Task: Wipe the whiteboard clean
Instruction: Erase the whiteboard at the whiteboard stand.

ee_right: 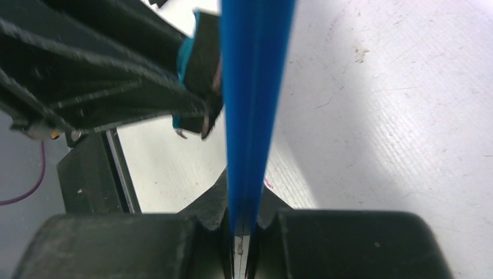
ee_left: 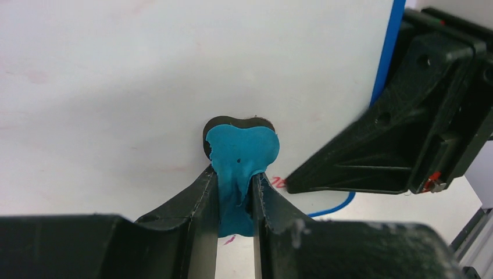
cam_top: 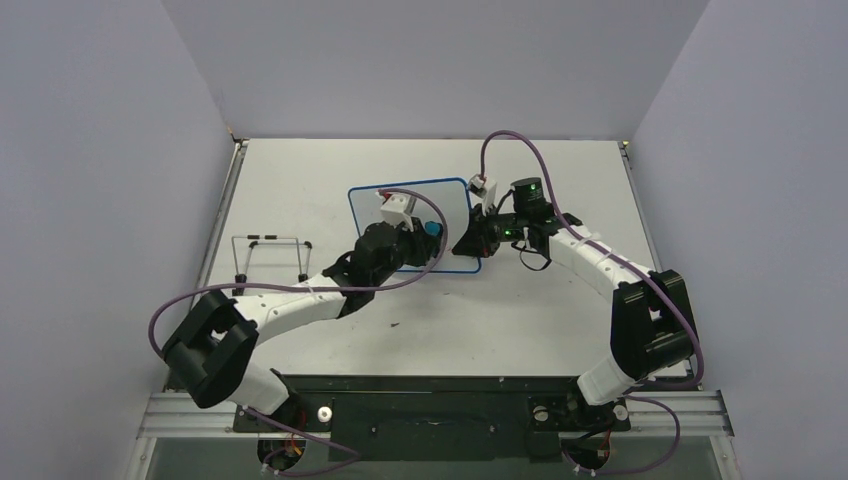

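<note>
The whiteboard is met by both arms, which reach in from their bases at 6 o'clock on the bench. Nearest those bases, a small dark speck lies alone on the bench surface. Farther in, at about 9 o'clock, a thin wire frame stands well apart from the board.

Beyond it the left arm slants toward 1 o'clock. Its left hand is clenched on the narrow waist of a blue-and-black eraser. The eraser's rounded head is pressed against the white face, slightly toward 4 o'clock from the board's middle. A few small red marks show just beside the eraser at its 4 o'clock and below it, and faint pink smears show higher up the face.

The right arm comes in from 4 o'clock. Its right hand is clamped tight on the thin blue rim at the board's 4 o'clock corner. The right wrist view shows the rim edge-on between the fingers, with the eraser on one side and bare bench on the other.

The board itself sits just past the bench's centre toward 12 o'clock. Whether its far edge rests on the bench cannot be told.
</note>
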Robot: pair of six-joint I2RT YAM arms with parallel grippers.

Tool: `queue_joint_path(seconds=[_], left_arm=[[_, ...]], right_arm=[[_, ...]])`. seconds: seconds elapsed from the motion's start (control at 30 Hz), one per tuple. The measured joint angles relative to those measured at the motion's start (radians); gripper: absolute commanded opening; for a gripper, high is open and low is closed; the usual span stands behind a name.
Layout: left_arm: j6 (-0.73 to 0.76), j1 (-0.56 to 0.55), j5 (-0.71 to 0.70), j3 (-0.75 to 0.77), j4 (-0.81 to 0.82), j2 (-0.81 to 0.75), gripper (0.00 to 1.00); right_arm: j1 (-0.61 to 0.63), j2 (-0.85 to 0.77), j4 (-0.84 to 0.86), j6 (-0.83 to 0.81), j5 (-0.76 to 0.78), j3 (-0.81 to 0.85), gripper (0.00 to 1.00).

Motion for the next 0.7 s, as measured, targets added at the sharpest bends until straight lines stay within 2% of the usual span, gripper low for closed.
queue_joint_path(seconds=[0.23,0.37,0.57,0.7], left_arm=[[-0.002,0.032,-0.019,-0.083,-0.039,-0.119,0.00],[-0.026,0.029,0.005,-0.099,-0.058,-0.129,0.00],[-0.050,-0.047,-0.011,-0.090,-0.042,-0.056,0.00],[-0.051,-0.120,-0.114,-0.058,-0.031,0.021,0.00]], right_arm=[[0.005,0.000,-0.030,0.000,-0.031,0.000,0.00],[0.005,0.000,-0.036,0.000,-0.034,0.000,0.00],[0.005,0.000,-0.037,0.001,-0.036,0.000,0.00],[-0.002,0.000,-0.036,0.002,-0.032,-0.001,0.00]])
